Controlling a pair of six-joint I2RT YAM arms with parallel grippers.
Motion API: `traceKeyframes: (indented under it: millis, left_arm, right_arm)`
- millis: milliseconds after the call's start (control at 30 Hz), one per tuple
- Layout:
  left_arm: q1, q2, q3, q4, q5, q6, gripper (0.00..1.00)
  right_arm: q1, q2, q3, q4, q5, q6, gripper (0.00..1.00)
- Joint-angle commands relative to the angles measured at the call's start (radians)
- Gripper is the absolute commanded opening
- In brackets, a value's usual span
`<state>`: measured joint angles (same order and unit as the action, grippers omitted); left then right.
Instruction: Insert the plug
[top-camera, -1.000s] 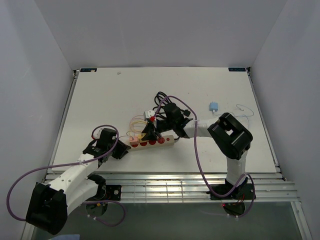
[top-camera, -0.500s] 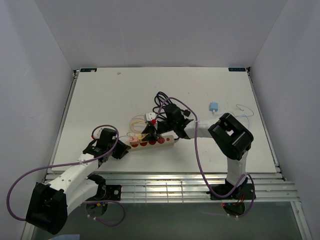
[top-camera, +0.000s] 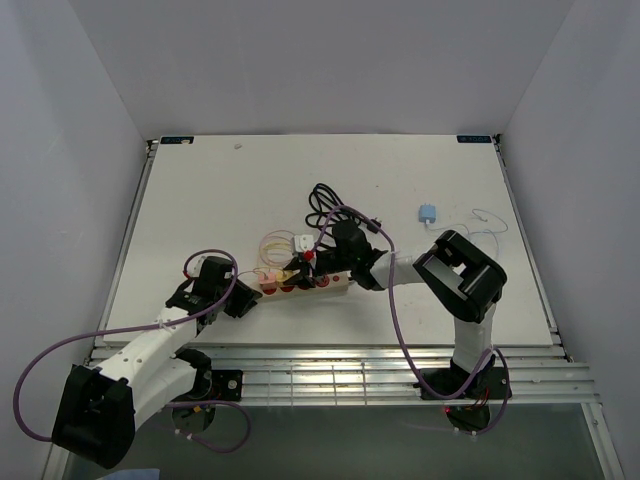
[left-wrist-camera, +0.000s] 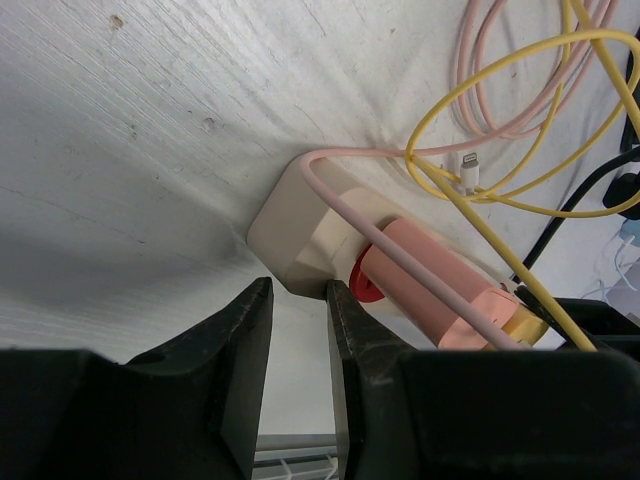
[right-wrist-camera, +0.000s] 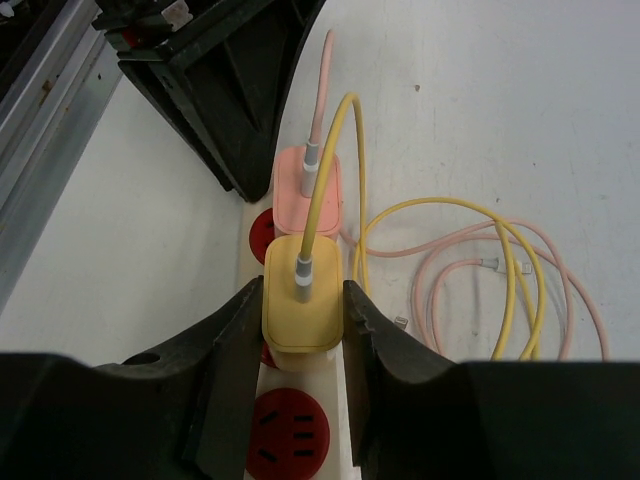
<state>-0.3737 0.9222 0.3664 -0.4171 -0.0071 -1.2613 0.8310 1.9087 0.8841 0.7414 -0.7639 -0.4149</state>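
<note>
The cream power strip (top-camera: 335, 283) with red sockets lies mid-table. My left gripper (top-camera: 247, 298) is at its left end; in the left wrist view the jaws (left-wrist-camera: 297, 295) pinch the strip's end corner (left-wrist-camera: 300, 230). A pink plug (left-wrist-camera: 420, 275) sits in the first socket. My right gripper (top-camera: 303, 265) is shut on the yellow plug (right-wrist-camera: 305, 300), both fingers pressed on its sides, holding it down on the second socket of the strip (right-wrist-camera: 306, 372), right beside the pink plug (right-wrist-camera: 308, 185). A free red socket (right-wrist-camera: 290, 432) shows just below.
Coiled yellow and pink cables (right-wrist-camera: 470, 270) lie beside the strip. A white plug (top-camera: 301, 242) and a black cable bundle (top-camera: 322, 197) lie behind it. A small blue charger (top-camera: 427, 212) sits at the right. The left gripper's black body (right-wrist-camera: 220, 100) is close ahead of the right fingers.
My right gripper has moved down and nearer to the strip, bringing the yellow plug onto the second socket. The left arm has not moved.
</note>
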Motion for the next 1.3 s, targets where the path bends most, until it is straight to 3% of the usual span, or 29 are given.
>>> traceKeyframes:
  millis: [0,133,433,1133,1267]
  left_arm:
    - [0.007,0.004,-0.029,-0.011,-0.004,0.014,0.39]
    - [0.007,-0.005,-0.023,-0.018,-0.005,0.022,0.38]
    - [0.007,-0.031,-0.034,-0.023,-0.008,0.02,0.38]
    - [0.007,-0.051,-0.043,0.004,-0.002,0.014,0.37]
    - [0.007,-0.06,-0.043,0.009,-0.005,0.025,0.37]
  right_arm:
    - [-0.004,0.075,-0.065,-0.111,0.109,0.028,0.08]
    - [-0.03,0.095,-0.085,-0.043,0.08,0.074,0.08]
    - [0.005,0.093,-0.022,-0.29,0.225,-0.085,0.08]
    - [-0.006,0.182,-0.252,0.053,0.242,0.131,0.08]
    - [-0.013,0.23,-0.228,0.044,0.248,0.136,0.08]
